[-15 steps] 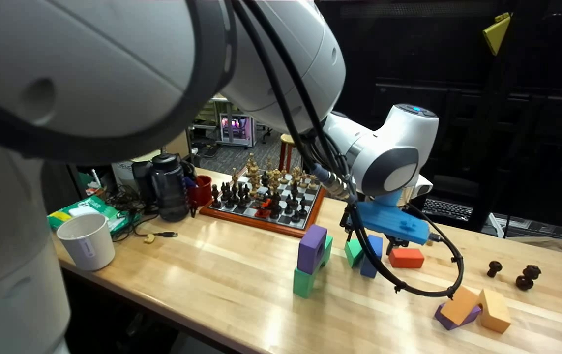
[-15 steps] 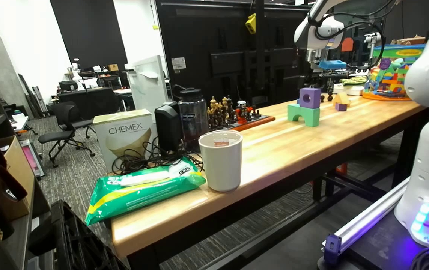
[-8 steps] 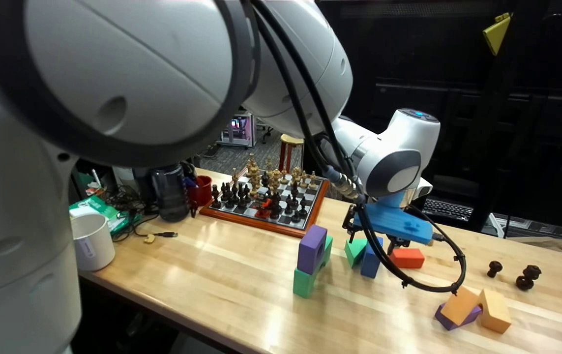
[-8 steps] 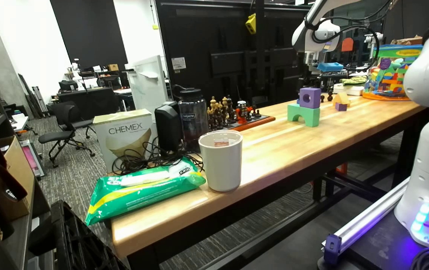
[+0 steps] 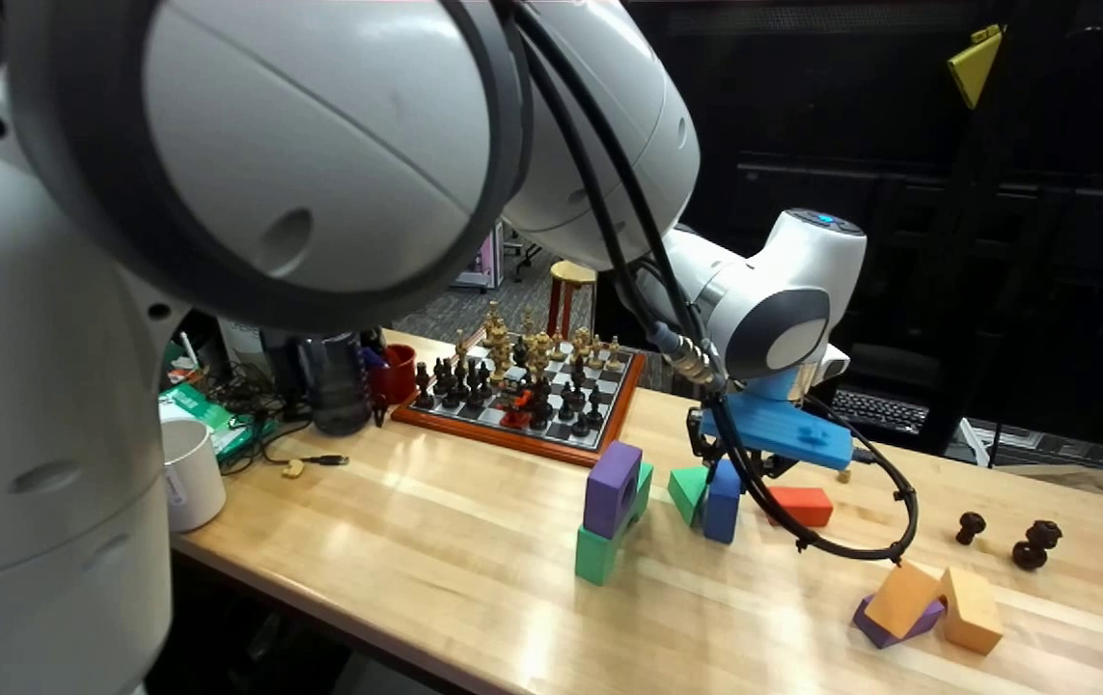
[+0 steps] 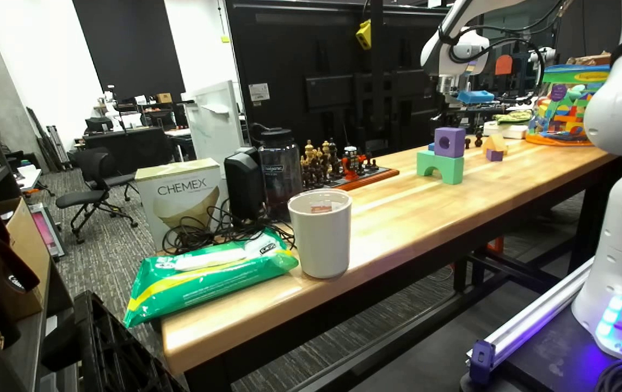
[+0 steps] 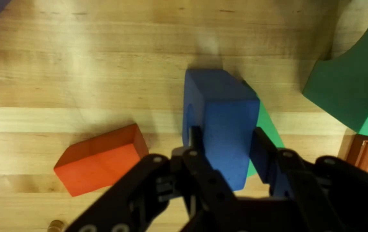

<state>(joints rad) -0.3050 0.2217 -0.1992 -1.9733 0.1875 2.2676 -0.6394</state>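
Since half a second ago, the claw (image 7: 225,133) has been narrowed, and the blue block (image 5: 722,507) is now grasped by it, as is seen in the wrist view; whether this block is lifted cannot be told. In an exterior view, it has been displaced slightly toward the purple block (image 5: 604,500), and the green wedge (image 5: 686,490) beside it has been shifted likewise. The red block (image 5: 802,505) has been left in its place, near the claw. The purple block is stacked on a green arch (image 6: 454,170) in both exterior views. The worktop (image 5: 474,560) is made of pale wooden strips, on which bright light is reflected. A chessboard (image 5: 503,441) with chess pieces (image 5: 538,359) is placed on it, and a white cup (image 6: 319,239) is set near the end, just beside a green packet (image 6: 207,277). Behind, a large dark panel (image 6: 283,54) is seen; farther away, black chairs (image 6: 83,199) are placed on a grey carpet (image 6: 98,261).
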